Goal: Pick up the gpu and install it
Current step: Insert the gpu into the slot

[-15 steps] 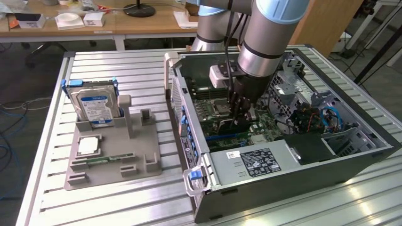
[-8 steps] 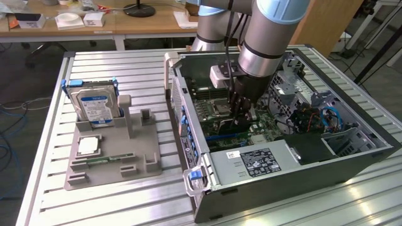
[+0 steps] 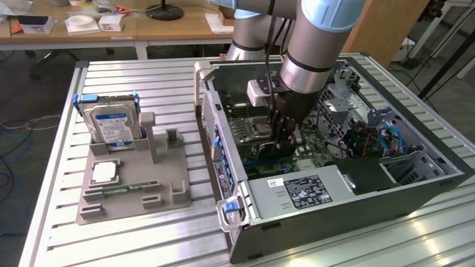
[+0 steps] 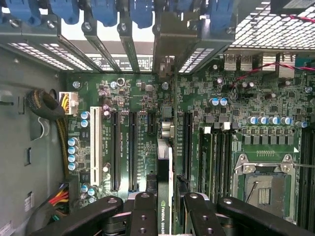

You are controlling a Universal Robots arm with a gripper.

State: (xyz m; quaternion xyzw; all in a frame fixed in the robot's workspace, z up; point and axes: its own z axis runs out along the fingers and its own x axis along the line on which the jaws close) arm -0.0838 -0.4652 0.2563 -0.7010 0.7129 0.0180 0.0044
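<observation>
Our black two-fingered gripper (image 4: 166, 216) pinches the thin, flat black gpu card (image 4: 166, 162) edge-on above the green motherboard (image 4: 231, 123) inside the open computer case (image 3: 415, 192).

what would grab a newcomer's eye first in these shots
The big grey and light-blue robot arm plunging into the open computer case at the exterior view's right stands out first. Its gripper is shut on the gpu, held edge-on over the green motherboard beside the black expansion slots. At the exterior view's left, a blue-labelled hard drive stands upright in a grey holder.
</observation>
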